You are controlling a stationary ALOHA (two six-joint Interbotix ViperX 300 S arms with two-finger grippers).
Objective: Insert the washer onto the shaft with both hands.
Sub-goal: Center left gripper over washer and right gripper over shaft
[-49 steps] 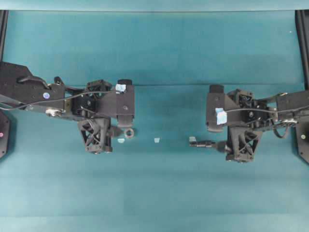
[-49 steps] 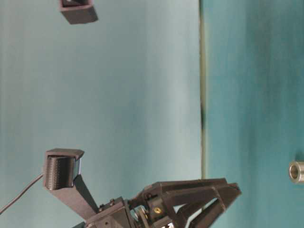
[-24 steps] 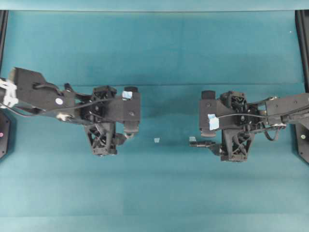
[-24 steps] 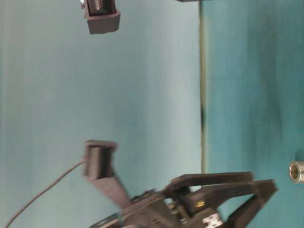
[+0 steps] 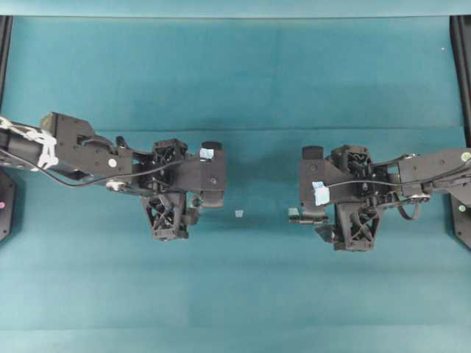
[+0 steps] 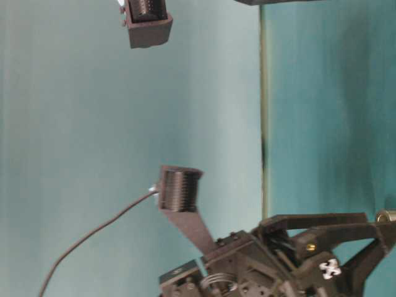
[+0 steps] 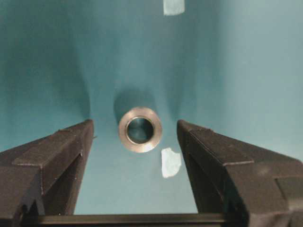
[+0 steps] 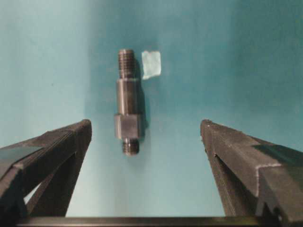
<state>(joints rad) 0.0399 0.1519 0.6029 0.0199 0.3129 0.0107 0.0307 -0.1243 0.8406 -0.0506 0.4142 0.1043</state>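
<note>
Between the two dark fingers of my left pincer, low in the left wrist frame, the washer lay flat on the teal counter with its hole facing up. My fingers stood wide apart, one at the lower left and one at the lower right, and neither touched the ring. A pale blue tape bit sat just beside the washer, toward the lower right of it, and a second tape bit showed at the top edge of that frame.

Through the right wrist camera I saw the shaft lying on the counter at centre left of the frame, lengthwise up and down the picture, its threaded end toward the top and its thicker collar lower down. My right pincer was spread wide too, and the shaft lay between the fingers, nearer the left one, touching neither. Another tape piece lay just right of the threaded end.

From overhead, my left pincer was at left of centre and my right pincer at right of centre, well apart, with a lone tape scrap on the counter between them. The shaft poked out at the right pincer's left edge. The washer was partly hidden under my left arm there.
</note>
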